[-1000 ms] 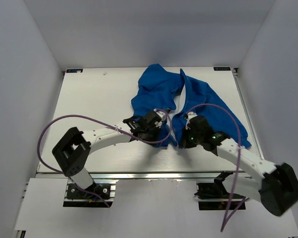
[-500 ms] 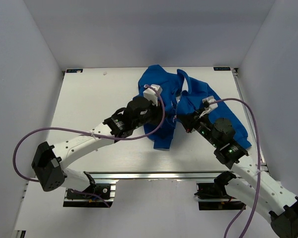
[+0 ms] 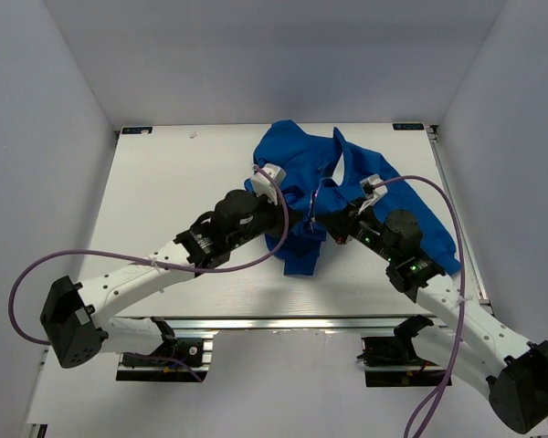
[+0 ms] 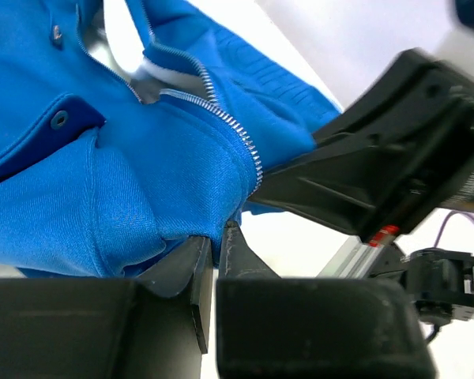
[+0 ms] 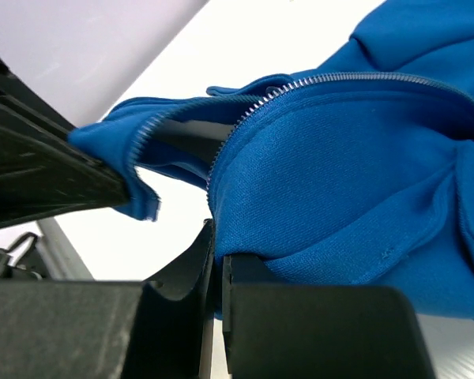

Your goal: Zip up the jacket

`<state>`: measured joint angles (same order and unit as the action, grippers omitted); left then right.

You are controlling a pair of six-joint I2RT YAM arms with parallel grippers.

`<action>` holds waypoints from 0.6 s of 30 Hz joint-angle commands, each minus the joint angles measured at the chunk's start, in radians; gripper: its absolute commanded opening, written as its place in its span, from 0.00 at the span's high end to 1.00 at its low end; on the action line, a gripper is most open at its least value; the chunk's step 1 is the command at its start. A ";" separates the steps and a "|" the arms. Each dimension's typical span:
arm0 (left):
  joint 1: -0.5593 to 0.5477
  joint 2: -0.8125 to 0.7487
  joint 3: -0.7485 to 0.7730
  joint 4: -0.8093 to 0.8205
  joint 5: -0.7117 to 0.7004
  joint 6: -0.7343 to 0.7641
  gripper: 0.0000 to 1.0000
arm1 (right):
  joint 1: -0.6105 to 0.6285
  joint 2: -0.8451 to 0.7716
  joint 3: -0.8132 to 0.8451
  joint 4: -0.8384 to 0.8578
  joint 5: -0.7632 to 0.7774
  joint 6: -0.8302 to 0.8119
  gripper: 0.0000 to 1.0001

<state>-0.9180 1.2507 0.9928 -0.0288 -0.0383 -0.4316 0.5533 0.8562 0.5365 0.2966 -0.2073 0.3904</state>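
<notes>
Blue fleece jacket (image 3: 292,157) lies toward the table's (image 3: 164,173) far right; left jaws pinch one front hem, right jaws the other, just beside each other, the zipper (image 4: 221,118) running away from both

Jacket (image 3: 292,155) zip (image 4: 221,118) end hidden, prob. under folds.

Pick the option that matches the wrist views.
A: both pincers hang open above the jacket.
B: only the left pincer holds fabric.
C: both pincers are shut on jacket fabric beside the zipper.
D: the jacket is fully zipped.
C: the left pincer and the right pincer each clamp a blue fold of the jacket next to the zipper teeth.
</notes>
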 commanded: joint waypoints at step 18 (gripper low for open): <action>-0.002 -0.085 -0.109 0.270 -0.021 -0.104 1.00 | -0.032 -0.034 -0.070 0.331 -0.165 0.157 1.00</action>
<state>-0.9184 1.1877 0.8787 0.1642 -0.0559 -0.5110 0.5232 0.8391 0.4534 0.5064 -0.3302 0.5232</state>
